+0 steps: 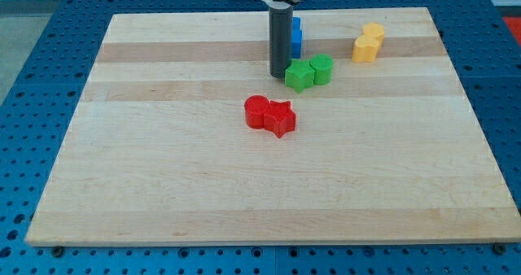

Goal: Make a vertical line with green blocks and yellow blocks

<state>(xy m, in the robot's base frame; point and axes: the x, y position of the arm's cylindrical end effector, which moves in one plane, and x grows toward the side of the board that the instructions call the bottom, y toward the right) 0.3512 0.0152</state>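
Note:
My tip (279, 74) rests on the board just left of the green star block (299, 76), close to touching it. A second green block (321, 68), roughly cylindrical, sits against the star's right side. Two yellow blocks stand touching at the view's upper right: one (374, 33) behind and one (365, 49) in front. The rod rises straight up out of the view's top.
Two red blocks, a cylinder (257, 111) and a star (280, 118), touch near the board's middle. Blue blocks (296, 37) stand behind the rod, partly hidden by it. The wooden board (163, 177) lies on a blue perforated table.

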